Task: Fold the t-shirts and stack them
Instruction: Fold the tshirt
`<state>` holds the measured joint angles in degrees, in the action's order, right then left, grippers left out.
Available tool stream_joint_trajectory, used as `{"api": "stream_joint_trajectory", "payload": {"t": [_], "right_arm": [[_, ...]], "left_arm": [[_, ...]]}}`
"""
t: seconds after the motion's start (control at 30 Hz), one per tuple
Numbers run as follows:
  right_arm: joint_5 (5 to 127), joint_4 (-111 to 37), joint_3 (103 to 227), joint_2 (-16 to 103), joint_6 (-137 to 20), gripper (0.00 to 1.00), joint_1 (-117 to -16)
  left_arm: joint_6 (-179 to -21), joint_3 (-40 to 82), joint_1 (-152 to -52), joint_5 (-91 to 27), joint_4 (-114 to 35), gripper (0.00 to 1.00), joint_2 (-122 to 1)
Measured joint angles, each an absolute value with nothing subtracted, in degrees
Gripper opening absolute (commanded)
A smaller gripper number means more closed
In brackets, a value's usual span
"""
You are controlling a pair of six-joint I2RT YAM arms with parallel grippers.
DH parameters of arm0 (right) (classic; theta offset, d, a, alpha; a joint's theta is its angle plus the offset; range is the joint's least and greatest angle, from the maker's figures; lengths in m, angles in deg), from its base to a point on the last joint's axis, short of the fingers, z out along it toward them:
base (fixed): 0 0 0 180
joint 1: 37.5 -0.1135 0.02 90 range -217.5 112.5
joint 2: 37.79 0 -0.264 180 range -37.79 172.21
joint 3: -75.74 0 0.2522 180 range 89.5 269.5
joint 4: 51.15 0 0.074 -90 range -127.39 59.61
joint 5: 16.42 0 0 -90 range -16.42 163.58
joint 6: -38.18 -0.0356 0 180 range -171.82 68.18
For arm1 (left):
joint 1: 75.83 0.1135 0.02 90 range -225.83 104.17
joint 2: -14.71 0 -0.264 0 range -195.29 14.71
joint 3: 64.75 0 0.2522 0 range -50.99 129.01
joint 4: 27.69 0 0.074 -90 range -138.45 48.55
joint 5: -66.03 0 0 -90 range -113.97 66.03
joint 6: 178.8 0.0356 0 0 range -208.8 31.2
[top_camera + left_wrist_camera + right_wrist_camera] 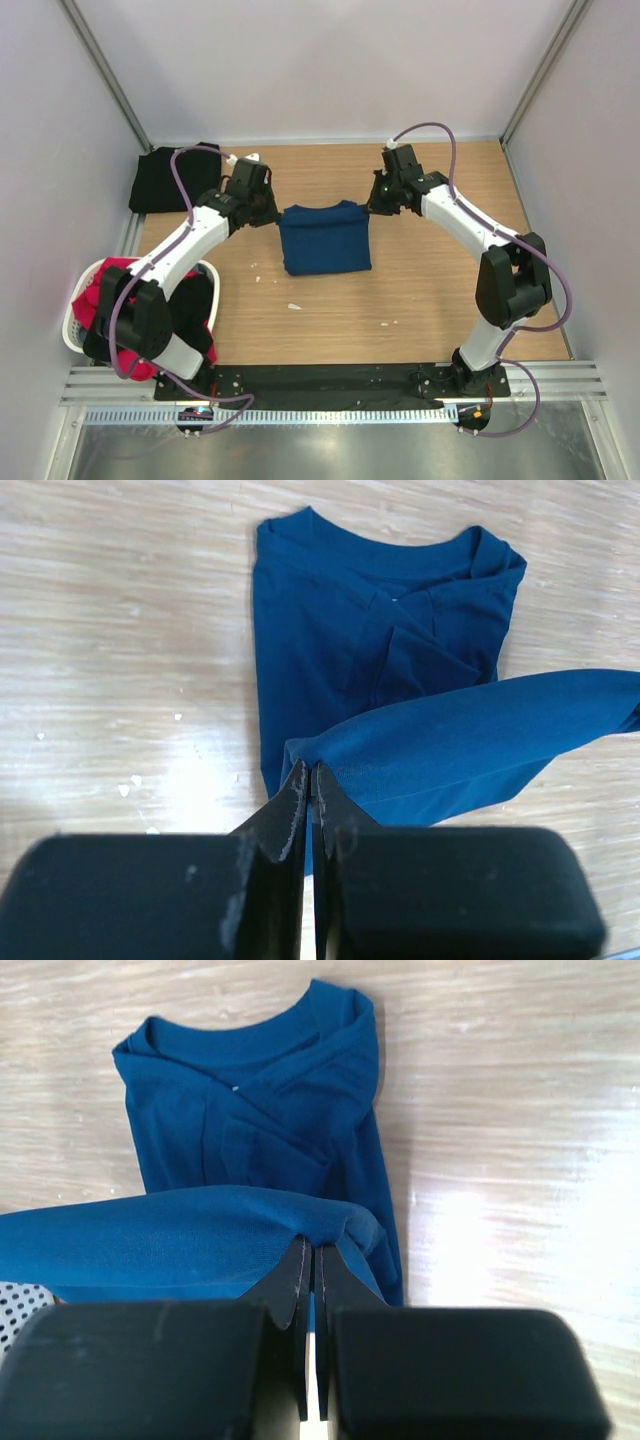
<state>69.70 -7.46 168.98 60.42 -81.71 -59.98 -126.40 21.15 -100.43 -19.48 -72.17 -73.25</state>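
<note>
Navy t-shirt (325, 238) at tabletop (430, 290) centre, partly folded.
Its lifted fold, perhaps the hem, is pinched tight by left gripper (308, 776) and right gripper (310, 1251); black t-shirt (165, 178) lies at the far-left corner.

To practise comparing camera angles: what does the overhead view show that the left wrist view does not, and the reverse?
Only overhead: a folded black shirt in the far left corner, a white basket holding a red shirt, and the right claw. Just closer in the left wrist: the left claw shut on a lifted edge of the blue shirt, and its tucked collar. Both: the blue shirt on the wooden table.
</note>
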Motion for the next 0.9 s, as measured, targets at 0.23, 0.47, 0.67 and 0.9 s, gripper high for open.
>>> {"api": "stream_joint_trajectory", "payload": {"t": [0.23, 0.47, 0.67, 0.9], "right_arm": [[69.5, -9.4, 171.5, 64.3, -81.6, 0.01, -59.0], [68.7, -11.2, 174.5, 70.0, -81.2, 0.01, -58.6], [68.3, -12.2, 178.0, 74.6, -80.7, 0.01, -58.2], [68.0, -12.3, 183.9, 80.6, -80.4, 0.01, -57.1]], "left_arm": [[-125.4, 23.6, -99.2, -19.5, -70.1, 0.0, -77.7], [-125.4, 23.6, -97.3, -19.5, -67.3, 0.0, -81.8], [-125.4, 25.0, -95.6, -20.4, -64.5, 0.0, -86.8], [-125.2, 28.6, -94.5, -21.1, -62.3, 0.0, -92.7]]}}
